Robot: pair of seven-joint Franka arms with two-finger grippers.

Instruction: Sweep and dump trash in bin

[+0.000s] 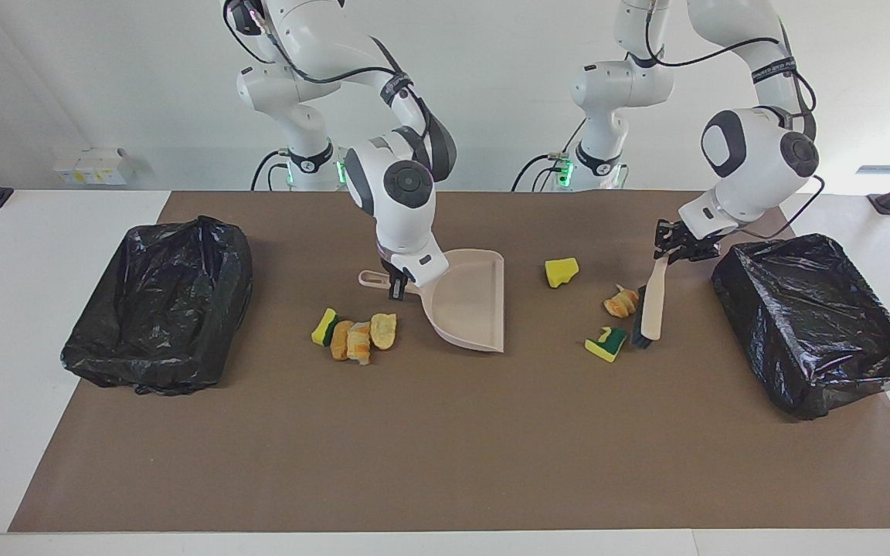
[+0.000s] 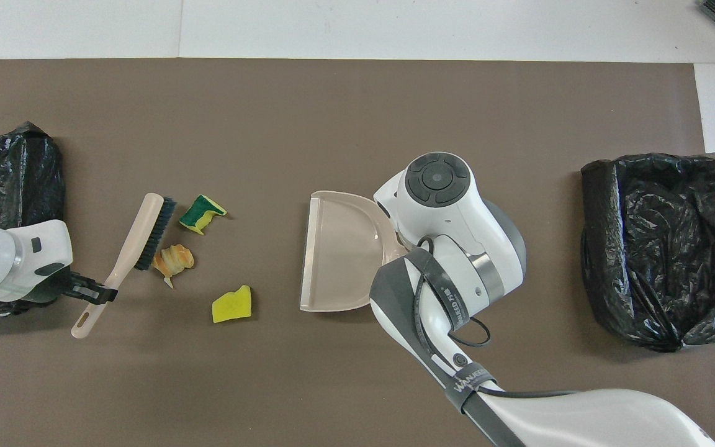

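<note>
Mid-table, right gripper (image 1: 397,287) pinches dustpan (image 1: 470,303) mouth toward trash; left gripper (image 1: 675,249) pinches brush (image 1: 653,303), bristles behind croissant (image 1: 619,302).

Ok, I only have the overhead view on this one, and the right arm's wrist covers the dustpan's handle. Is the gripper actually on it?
Observer: Yes. In the facing view the right gripper is shut on the handle of the dustpan.
Operator: Is anything hidden under that arm?
Observer: A cluster of trash, one sponge piece and three bread bits, lies on the mat beside the dustpan, toward the right arm's end and outside the pan.
Operator: And is the brush down or in the air?
Observer: The brush, held by the left gripper, slants down, and its bristle end appears to rest on the mat next to the green-backed sponge piece.
</note>
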